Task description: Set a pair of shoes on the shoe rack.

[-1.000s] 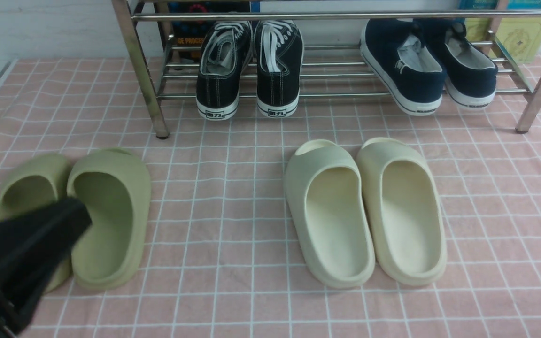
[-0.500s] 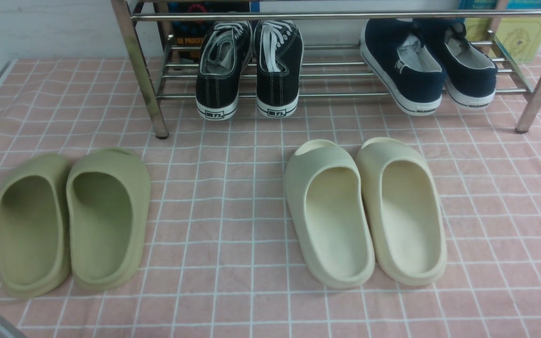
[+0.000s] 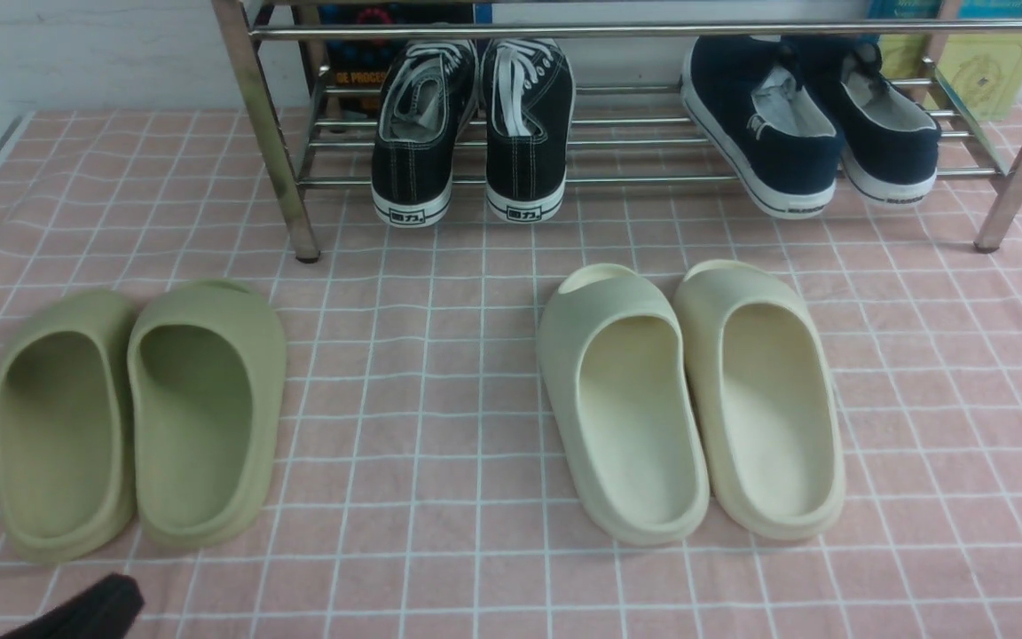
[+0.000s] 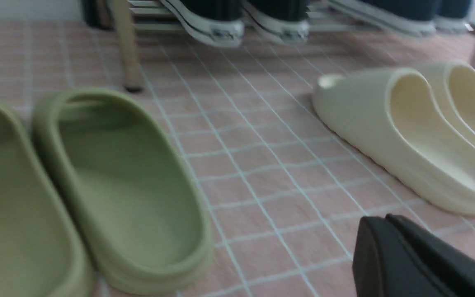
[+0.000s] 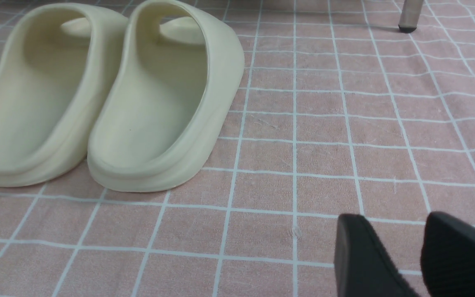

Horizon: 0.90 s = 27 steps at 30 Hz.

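Observation:
The two black canvas sneakers, left (image 3: 413, 133) and right (image 3: 524, 133), stand side by side on the lower bars of the chrome shoe rack (image 3: 653, 31), heels toward me. Their heels also show in the left wrist view (image 4: 217, 31). Only the black tip of my left gripper (image 3: 112, 596) shows, at the bottom left of the front view. In its wrist view the left gripper (image 4: 382, 220) has its fingers together, empty, low over the cloth. My right gripper (image 5: 394, 222) is open and empty above the cloth. It is outside the front view.
Olive foam slides (image 3: 138, 408) lie front left and cream foam slides (image 3: 693, 399) front centre-right on the pink checked cloth (image 3: 440, 355). Navy slip-on shoes (image 3: 808, 115) sit on the rack's right half. Rack legs (image 3: 285, 177) stand on the cloth.
My left gripper, over the olive slides a second ago, moved down, mostly out of the front view; now only its tip shows at the bottom left edge. The shoes have not moved.

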{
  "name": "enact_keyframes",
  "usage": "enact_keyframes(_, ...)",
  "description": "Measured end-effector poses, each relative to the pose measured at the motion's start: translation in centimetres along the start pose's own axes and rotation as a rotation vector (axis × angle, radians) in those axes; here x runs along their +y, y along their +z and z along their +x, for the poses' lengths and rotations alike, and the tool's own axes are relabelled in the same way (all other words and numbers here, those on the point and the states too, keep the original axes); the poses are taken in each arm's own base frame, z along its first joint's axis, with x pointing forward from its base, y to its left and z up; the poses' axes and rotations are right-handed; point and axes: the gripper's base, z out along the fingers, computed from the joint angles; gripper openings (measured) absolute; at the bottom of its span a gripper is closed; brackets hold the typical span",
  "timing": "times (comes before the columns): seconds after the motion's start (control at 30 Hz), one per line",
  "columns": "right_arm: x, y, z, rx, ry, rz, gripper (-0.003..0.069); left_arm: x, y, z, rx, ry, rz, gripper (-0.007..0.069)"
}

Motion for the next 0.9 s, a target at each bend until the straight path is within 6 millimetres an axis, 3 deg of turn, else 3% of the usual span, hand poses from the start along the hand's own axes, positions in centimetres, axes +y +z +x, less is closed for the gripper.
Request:
enact_keyframes(0.23,0.0,0.0,0.0,0.000,0.000,0.000,0.0240,1.2,-0.3,0.5,0.039,-0.003,-0.211,0.0018)
enact_keyframes(0.37,0.0,0.0,0.0,0.000,0.000,0.000,0.0240,1.3,-0.5,1.9,0.185,-0.090,-0.227,0.0018)
enact_keyframes(0.9,0.0,0.0,0.0,0.000,0.000,0.000,0.0240,1.1,-0.5,1.9,0.207,-0.050,-0.208,0.0022)
